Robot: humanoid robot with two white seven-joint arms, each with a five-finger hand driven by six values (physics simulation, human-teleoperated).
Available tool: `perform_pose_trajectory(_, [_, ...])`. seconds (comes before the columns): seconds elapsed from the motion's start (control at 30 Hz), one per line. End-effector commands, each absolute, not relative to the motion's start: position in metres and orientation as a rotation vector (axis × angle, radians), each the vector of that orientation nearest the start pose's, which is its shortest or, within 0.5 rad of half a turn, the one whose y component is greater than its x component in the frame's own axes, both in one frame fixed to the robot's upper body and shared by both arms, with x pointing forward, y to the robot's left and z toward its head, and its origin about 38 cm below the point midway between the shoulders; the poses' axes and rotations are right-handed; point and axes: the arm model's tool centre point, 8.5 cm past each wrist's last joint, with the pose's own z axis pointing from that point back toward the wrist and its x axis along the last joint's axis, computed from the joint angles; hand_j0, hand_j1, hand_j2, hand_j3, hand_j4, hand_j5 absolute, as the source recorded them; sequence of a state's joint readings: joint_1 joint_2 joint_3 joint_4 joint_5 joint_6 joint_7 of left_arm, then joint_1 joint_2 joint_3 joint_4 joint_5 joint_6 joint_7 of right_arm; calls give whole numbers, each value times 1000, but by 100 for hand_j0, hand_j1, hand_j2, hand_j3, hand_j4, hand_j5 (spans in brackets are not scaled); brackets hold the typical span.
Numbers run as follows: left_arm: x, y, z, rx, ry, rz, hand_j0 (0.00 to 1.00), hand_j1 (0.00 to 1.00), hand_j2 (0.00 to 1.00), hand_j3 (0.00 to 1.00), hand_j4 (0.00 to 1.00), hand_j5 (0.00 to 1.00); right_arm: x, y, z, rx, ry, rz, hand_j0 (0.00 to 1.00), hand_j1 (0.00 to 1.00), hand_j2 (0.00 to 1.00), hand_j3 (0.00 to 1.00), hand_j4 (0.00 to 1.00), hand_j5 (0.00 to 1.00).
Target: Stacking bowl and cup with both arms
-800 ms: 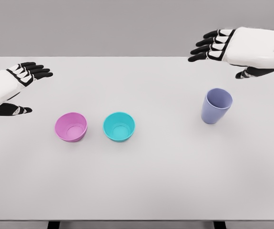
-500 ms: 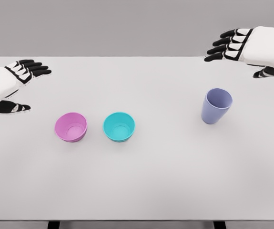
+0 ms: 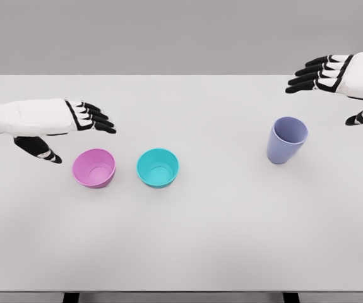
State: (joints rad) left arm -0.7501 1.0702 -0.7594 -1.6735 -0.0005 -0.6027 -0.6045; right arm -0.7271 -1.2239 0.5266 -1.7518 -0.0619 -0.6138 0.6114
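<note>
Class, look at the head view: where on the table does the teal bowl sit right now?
The teal bowl sits upright left of the table's centre, just right of the pink bowl without touching it, with the purple cup far to its right.

Pink plastic bowl (image 3: 94, 168) upright at table's left, teal plastic bowl (image 3: 158, 167) just beside it, lavender plastic cup (image 3: 286, 140) upright, well apart at right

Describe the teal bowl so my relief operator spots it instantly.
On the white table, look left of centre, where two small bowls sit side by side, apart. The teal bowl is the right-hand one; its neighbour, the pink bowl, lies below the left hand.
</note>
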Motion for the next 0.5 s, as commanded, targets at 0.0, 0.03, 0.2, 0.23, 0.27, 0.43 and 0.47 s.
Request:
perform_pose_trajectory(0.0, [380, 301, 273, 101, -1440, -2118, 100, 100, 100, 100, 100, 100, 365, -347, 376, 582, 2109, -2864, 100, 100, 100, 100, 100, 100])
perform_pose_trajectory(0.03, [380, 302, 272, 108, -1431, -2120, 100, 100, 100, 100, 100, 100, 362, -354, 386, 640, 2087, -2869, 100, 100, 100, 100, 100, 100])
perform_pose_trajectory(0.2, [372, 313, 277, 132, -1399, -2144, 100, 100, 100, 100, 100, 100, 359, -362, 398, 712, 2066, -2866, 100, 100, 100, 100, 100, 100])
perform_pose_trajectory(0.23, [372, 312, 279, 137, -1405, -2145, 100, 100, 100, 100, 100, 100, 358, -364, 399, 728, 2052, -2873, 100, 100, 100, 100, 100, 100])
perform_pose_trajectory(0.27, [372, 311, 281, 141, -1410, -2150, 100, 100, 100, 100, 100, 100, 357, -366, 400, 753, 2025, -2885, 100, 100, 100, 100, 100, 100])
perform_pose_trajectory(0.43, [372, 310, 276, 165, -1383, -2182, 100, 100, 100, 100, 100, 100, 357, -367, 401, 774, 2005, -2891, 100, 100, 100, 100, 100, 100])
perform_pose_trajectory(0.47, [373, 310, 274, 185, -1367, -2200, 100, 100, 100, 100, 100, 100, 357, -367, 401, 772, 2006, -2890, 100, 100, 100, 100, 100, 100])
